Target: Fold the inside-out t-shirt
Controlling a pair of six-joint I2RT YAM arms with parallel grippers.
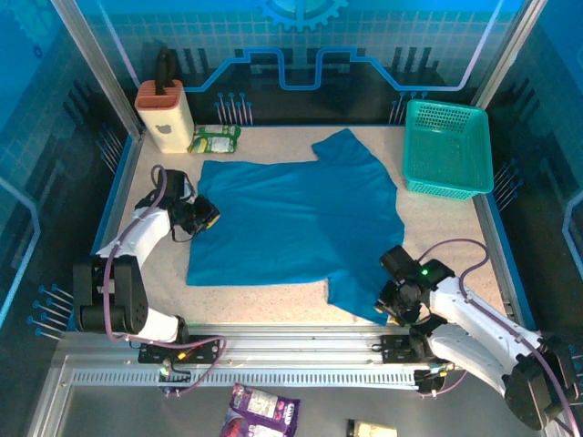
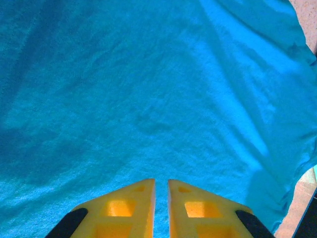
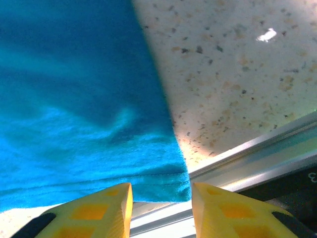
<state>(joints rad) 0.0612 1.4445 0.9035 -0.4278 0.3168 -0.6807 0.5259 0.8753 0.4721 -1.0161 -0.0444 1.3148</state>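
Item: inside-out t-shirt (image 1: pixel 296 214), flat on tabletop (image 1: pixel 437 237); likely light, limp, non-fragile. Take hold: near-right hem corner, left edge. Left end effector (image 2: pixel 161 180) nearly closed; right end effector (image 3: pixel 161 186) open.

Your left arm (image 1: pixel 137 241) and right arm (image 1: pixel 474 326): white links, black joints, purple cables (image 1: pixel 465 242), yellow wedge fingers (image 2: pixel 130 209) with square cut-outs (green LED (image 1: pixel 422 271) on the right one).
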